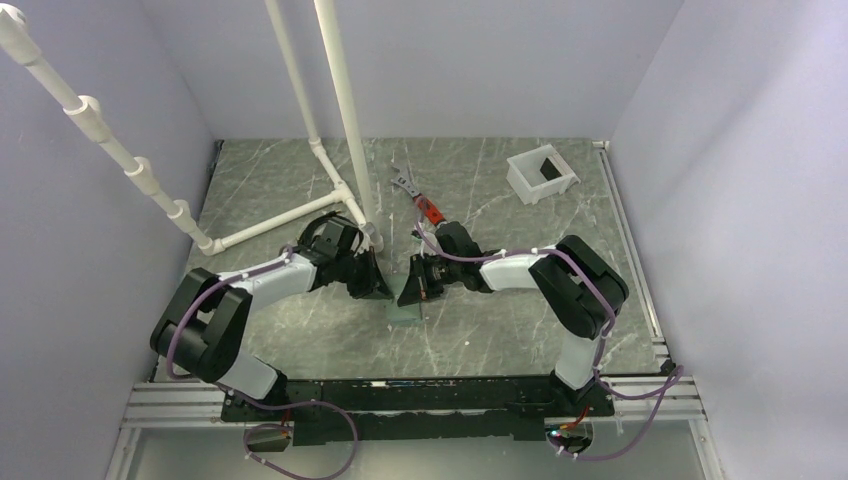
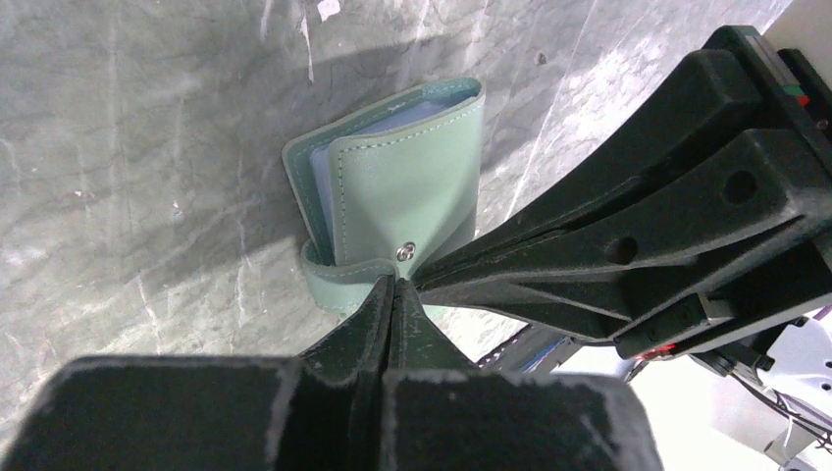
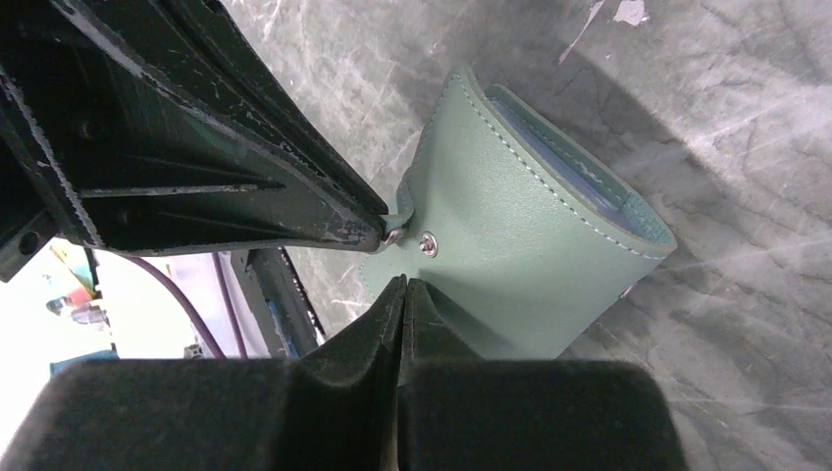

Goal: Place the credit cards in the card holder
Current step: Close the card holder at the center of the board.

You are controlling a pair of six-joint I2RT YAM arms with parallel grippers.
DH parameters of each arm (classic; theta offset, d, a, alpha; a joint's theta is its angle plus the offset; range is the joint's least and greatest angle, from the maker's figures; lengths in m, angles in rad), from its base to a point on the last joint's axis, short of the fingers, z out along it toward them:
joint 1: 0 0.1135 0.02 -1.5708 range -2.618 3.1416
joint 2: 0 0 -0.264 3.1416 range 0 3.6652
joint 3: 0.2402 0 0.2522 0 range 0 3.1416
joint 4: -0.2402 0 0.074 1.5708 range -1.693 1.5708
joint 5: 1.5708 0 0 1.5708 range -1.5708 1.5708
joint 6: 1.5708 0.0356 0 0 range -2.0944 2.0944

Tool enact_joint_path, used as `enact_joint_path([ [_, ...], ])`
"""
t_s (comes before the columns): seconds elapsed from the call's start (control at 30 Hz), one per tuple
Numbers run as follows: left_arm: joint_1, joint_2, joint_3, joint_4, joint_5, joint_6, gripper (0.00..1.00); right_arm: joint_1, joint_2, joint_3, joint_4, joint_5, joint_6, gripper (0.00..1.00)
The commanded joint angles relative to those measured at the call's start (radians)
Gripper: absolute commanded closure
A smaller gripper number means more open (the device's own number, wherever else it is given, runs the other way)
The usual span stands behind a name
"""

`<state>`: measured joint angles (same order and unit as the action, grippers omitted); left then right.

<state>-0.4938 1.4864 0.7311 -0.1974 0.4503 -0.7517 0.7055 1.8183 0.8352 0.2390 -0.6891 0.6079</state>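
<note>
Fastening is seemingly underway: left claw [image 2: 392,287] and right claw [image 3: 404,287], both shut, the left one pinching the strap end, are pressing the snap [image 3: 428,245] of the folded card holder [image 2: 402,177] lying on the surface [image 2: 147,147], needing one firm squeeze.

left fingers [image 2: 358,334] closed, right fingers [image 3: 373,334] closed

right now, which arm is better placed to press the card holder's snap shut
Left, probably: the left gripper, shut, meets the strap end beside the snap stud on the card holder. The right gripper, also shut, sits below it.
</note>
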Motion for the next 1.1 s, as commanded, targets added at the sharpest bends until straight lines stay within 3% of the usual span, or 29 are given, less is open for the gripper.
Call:
enact_joint_path([
  [0.0,-0.012,0.032,0.043,-0.001,-0.006,0.025,1.00,-0.019,-0.036,0.017,-0.082,0.034,-0.026,1.00],
  [0.23,-0.013,0.035,0.046,-0.004,-0.006,0.031,1.00,-0.048,-0.075,0.036,-0.168,0.084,-0.087,1.00],
  [0.57,-0.017,-0.013,0.025,0.070,0.009,-0.012,1.00,-0.006,0.059,0.044,-0.089,0.072,-0.057,1.00],
  [1.07,-0.059,-0.012,0.020,0.102,-0.087,-0.073,1.00,0.005,0.090,0.044,-0.079,0.082,-0.059,1.00],
])
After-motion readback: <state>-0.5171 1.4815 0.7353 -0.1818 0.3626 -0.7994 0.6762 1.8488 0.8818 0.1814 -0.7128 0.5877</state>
